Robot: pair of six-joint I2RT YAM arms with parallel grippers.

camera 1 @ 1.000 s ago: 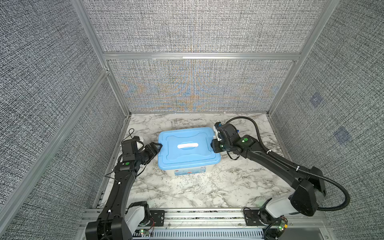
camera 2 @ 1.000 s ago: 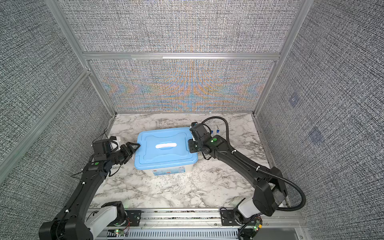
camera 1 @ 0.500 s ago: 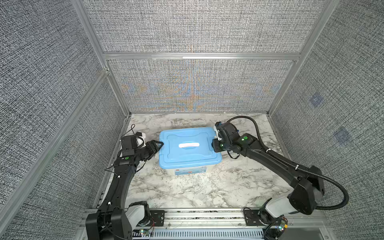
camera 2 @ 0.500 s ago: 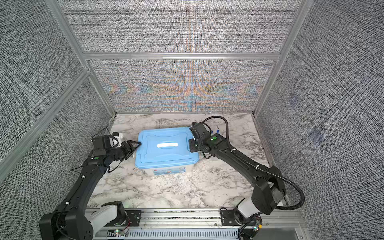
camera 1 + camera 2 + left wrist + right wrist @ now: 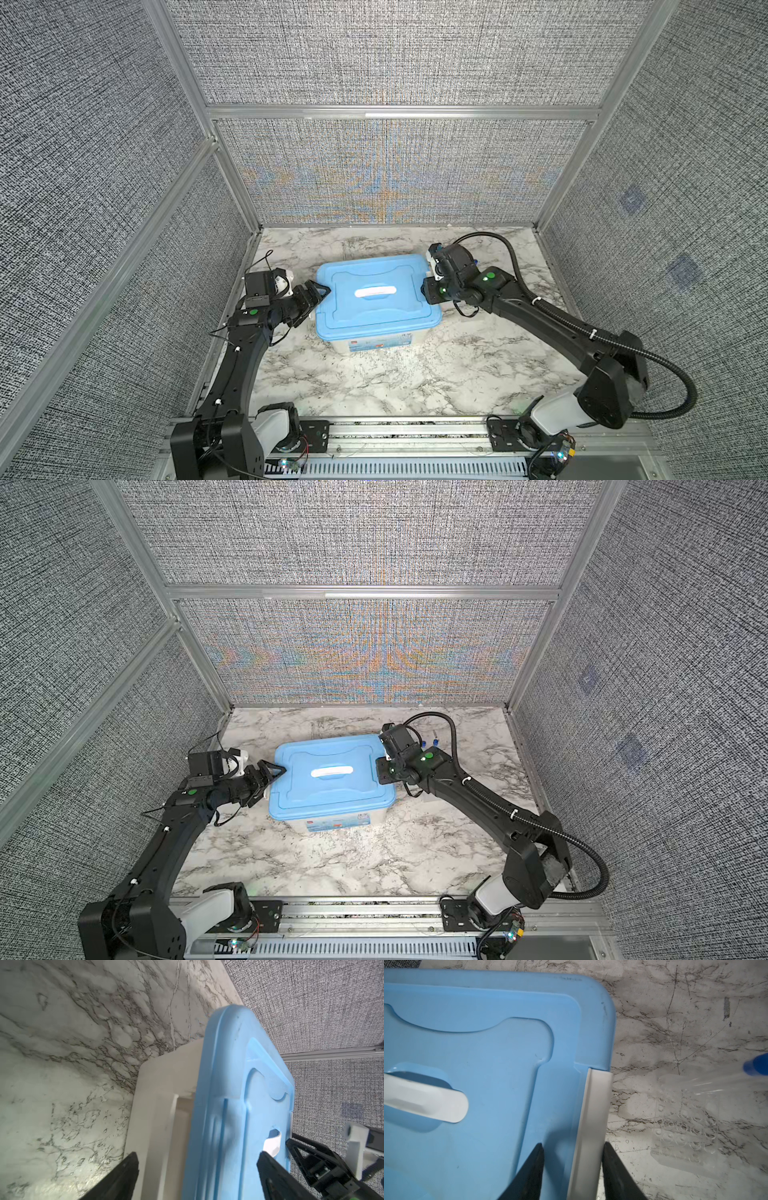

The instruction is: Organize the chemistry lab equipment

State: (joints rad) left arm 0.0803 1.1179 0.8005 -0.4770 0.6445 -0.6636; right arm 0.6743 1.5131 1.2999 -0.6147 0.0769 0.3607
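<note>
Closest to you, bare marbled tabletop [image 5: 415, 382] runs up to the front wall of the white tub [image 5: 374, 345]. The tub stands between your two hands with the blue lid [image 5: 395, 320] on top. The lid's white handle [image 5: 375, 292] lies about midway between them.

Your left hand [image 5: 195, 1155] is at one end of the tub, spread wide. In the left wrist view one finger [image 5: 124, 1174] is on the tub-wall side and the other [image 5: 270, 1172] on the lid-top side. The lid's edge and the tub's rim both lie in the gap, and neither finger clearly touches them.

Your right hand [image 5: 572, 1144] is at the opposite end, set narrower. Its fingers straddle the white latch [image 5: 591, 1115] on the lid's edge. The outer finger [image 5: 614, 1167] sits right against the latch. The inner one [image 5: 529, 1169] is over the lid, with a strip of blue showing between it and the latch. Whether that hand is actually clamping, you cannot tell from these views.

The lab equipment is outside the tub, on the tabletop beyond your right hand's outer finger. A clear plate of small round wells [image 5: 685, 1126] lies flat near that finger. At its far edge is a clear tube [image 5: 716, 1081] with a blue cap [image 5: 758, 1067], touching or just beside the plate. In a top view two blue caps [image 5: 424, 744] show side by side behind that hand's wrist.
</note>
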